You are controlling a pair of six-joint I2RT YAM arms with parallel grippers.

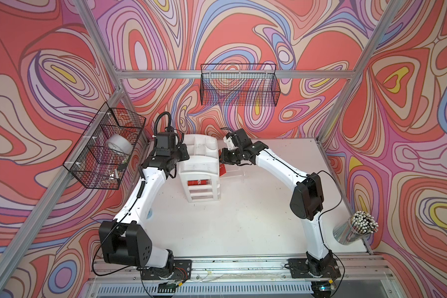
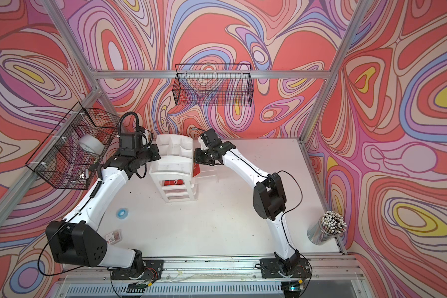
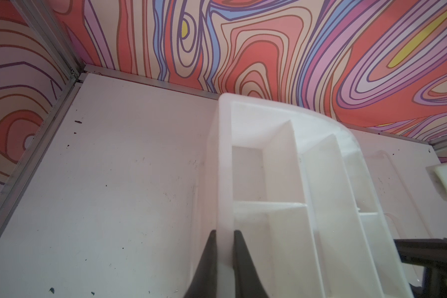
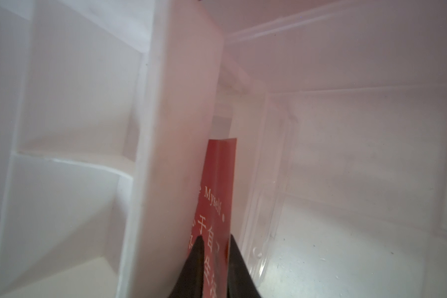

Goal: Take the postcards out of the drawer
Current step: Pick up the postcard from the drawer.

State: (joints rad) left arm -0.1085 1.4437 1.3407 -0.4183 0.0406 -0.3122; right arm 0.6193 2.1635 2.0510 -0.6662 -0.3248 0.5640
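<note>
The white drawer unit stands at the back middle of the table. A red postcard with white print lies in its top slot. Another red postcard stands on edge at the unit's right side, where a clear drawer is pulled out. My right gripper is closing on this upright card. My left gripper is shut on the left wall of the unit's open top tray.
A wire basket hangs on the back wall. A second wire basket on the left wall holds a tape roll. A cup of pencils stands at the right edge. A blue ring and a small tag lie near the left arm.
</note>
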